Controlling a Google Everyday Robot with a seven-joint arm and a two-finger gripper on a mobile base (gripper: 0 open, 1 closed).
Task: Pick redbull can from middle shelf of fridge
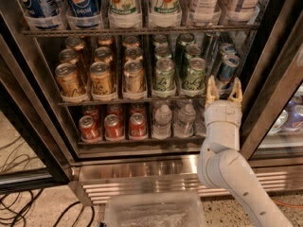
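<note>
The redbull can (227,69), slim, blue and silver, stands at the right end of the middle shelf (132,98) of the fridge (142,171), with another like it behind. My gripper (223,91) is open just below and in front of that can, one tan finger (210,90) on each side of its base, at the shelf's front edge. The fingers do not hold the can. Gold cans (101,77) fill the shelf's left half and wider green cans (164,74) the middle.
Large bottles (121,1) stand on the rack above. Red cans (113,126) and water bottles (162,121) stand on the rack below. The dark door frame (272,74) runs close on my arm's right. A clear plastic bin (154,212) sits on the floor, and cables (19,207) lie at left.
</note>
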